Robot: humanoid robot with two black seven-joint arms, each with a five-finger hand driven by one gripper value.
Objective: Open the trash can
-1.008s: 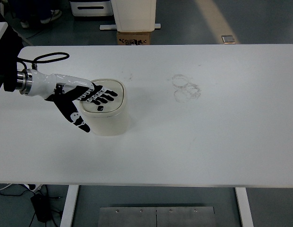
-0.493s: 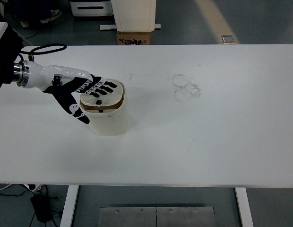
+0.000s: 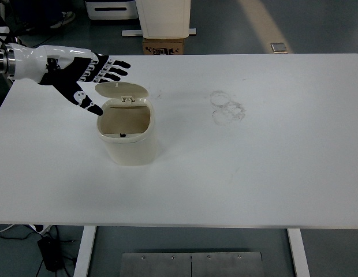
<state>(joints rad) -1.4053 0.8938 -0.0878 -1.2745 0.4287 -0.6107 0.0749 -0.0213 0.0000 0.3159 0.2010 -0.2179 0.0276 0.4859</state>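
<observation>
Standing open, trash can (image 3: 129,134), left robot hand (image 3: 81,78) up-left, apart

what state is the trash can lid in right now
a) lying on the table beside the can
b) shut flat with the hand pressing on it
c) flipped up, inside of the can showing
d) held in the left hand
c, the lid stands raised at the far edge of the trash can, its inside exposed, while the left hand hovers apart from it with fingers spread, holding nothing.
</observation>
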